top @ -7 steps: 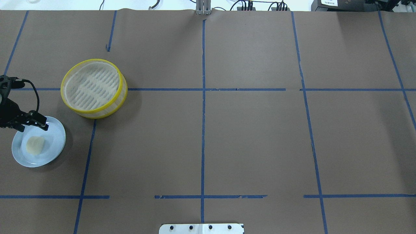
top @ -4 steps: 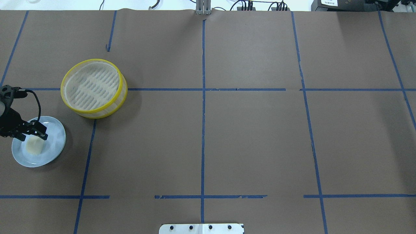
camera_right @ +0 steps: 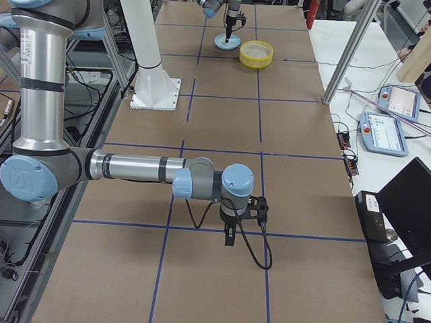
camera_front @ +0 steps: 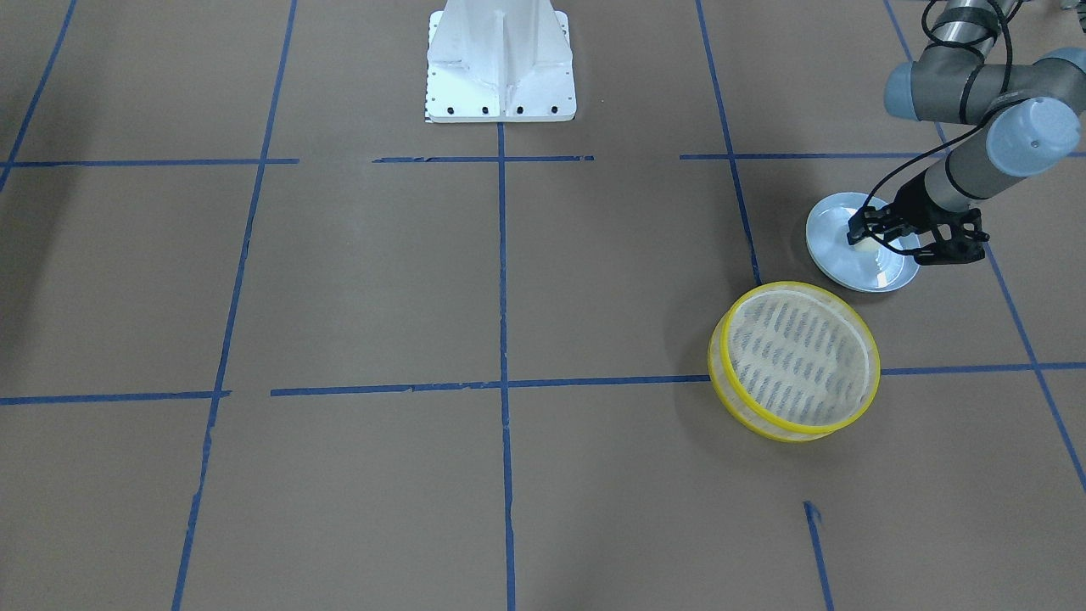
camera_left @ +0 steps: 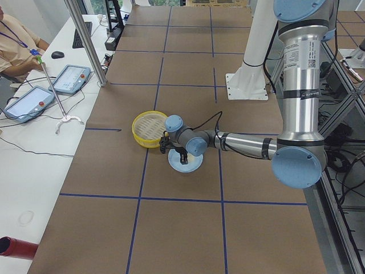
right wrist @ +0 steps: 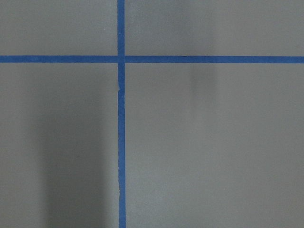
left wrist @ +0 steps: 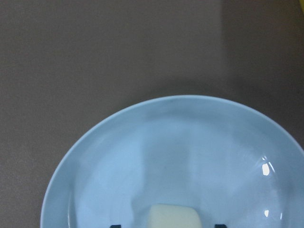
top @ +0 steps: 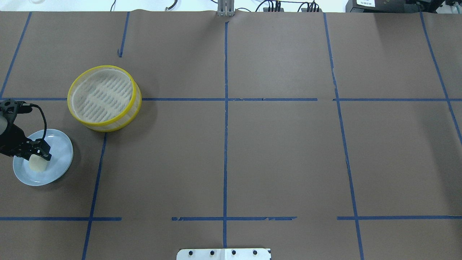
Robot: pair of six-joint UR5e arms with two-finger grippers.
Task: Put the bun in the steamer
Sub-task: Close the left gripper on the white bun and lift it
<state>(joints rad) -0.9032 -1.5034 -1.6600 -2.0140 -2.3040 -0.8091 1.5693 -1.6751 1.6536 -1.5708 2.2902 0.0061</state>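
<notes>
The cream-white bun lies on a light blue plate at the table's left edge. My left gripper is open and low over the plate, one finger on each side of the bun. In the left wrist view the bun sits between the two dark fingertips with gaps on both sides. The yellow-rimmed steamer stands empty just beyond the plate, but just nearer than it in the front view. My right gripper hangs over bare paper far to the right; it is open.
Brown paper with blue tape lines covers the table. The robot's white base plate is at the middle of the near edge. Operators' tablets lie on a side desk beyond the table.
My left gripper has moved from the plate's far rim to over the bun and come down, so its open fingers now straddle the bun. Bun, plate and steamer have not moved.
</notes>
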